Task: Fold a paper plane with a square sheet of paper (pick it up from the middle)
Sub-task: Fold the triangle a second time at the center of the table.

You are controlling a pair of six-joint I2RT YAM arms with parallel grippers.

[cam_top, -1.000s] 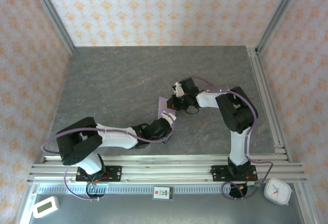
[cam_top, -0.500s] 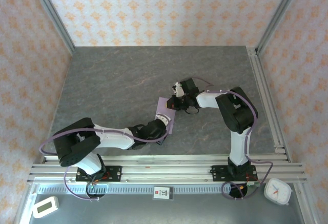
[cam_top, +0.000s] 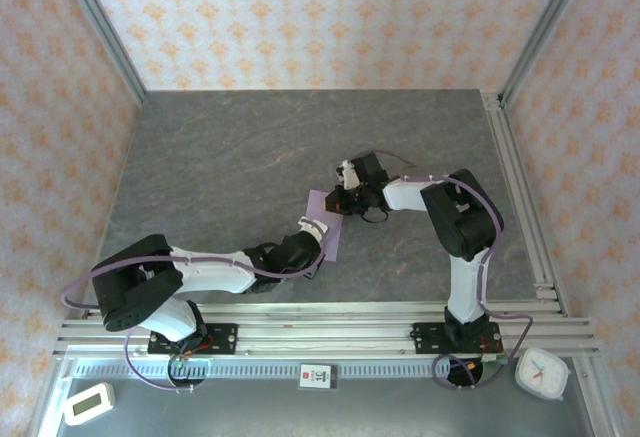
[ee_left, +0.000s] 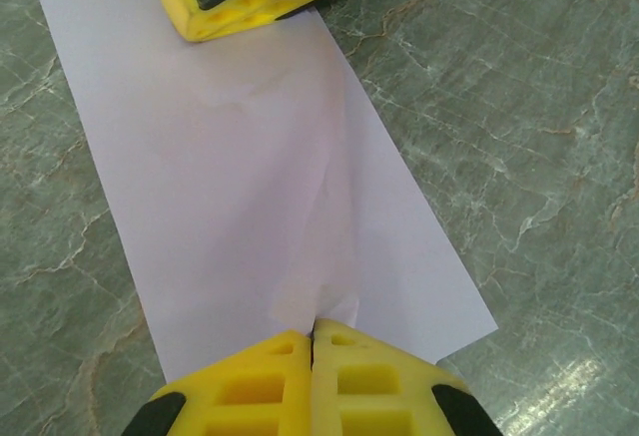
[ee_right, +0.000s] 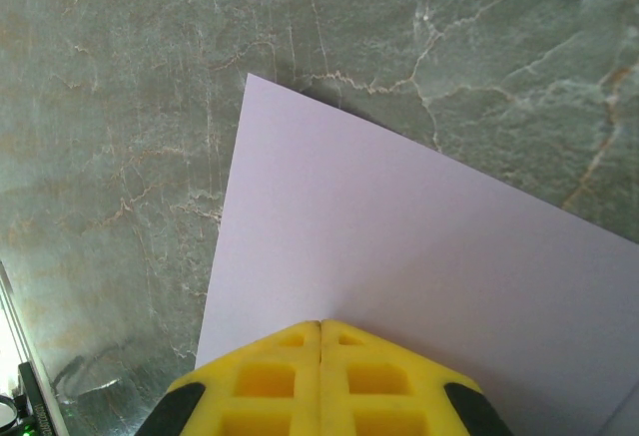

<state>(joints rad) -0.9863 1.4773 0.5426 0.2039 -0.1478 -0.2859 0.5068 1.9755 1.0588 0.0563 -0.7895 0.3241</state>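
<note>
The square sheet of paper (cam_top: 333, 239) lies on the grey table as a pale lilac rectangle, folded over. In the left wrist view the sheet (ee_left: 250, 177) runs away from my left gripper (ee_left: 315, 328), which is shut at the middle of its near short edge with a small ridge of paper pinched up between the tips. The right gripper's yellow fingers (ee_left: 250, 2) press on the far end. My right gripper (ee_right: 320, 324) is shut, tips resting on the sheet (ee_right: 399, 226). From above, the left gripper (cam_top: 313, 225) and right gripper (cam_top: 341, 200) are at opposite ends of the paper.
Bare grey marble tabletop (cam_top: 230, 157) surrounds the sheet. Patterned walls with metal posts enclose three sides. The arms' mounting rail (cam_top: 320, 329) runs along the near edge, with a white clock (cam_top: 541, 373) and a small timer (cam_top: 88, 403) below it.
The left gripper has drawn back towards its base along the sheet, and more of the paper now shows flat. The right gripper has stayed in place.
</note>
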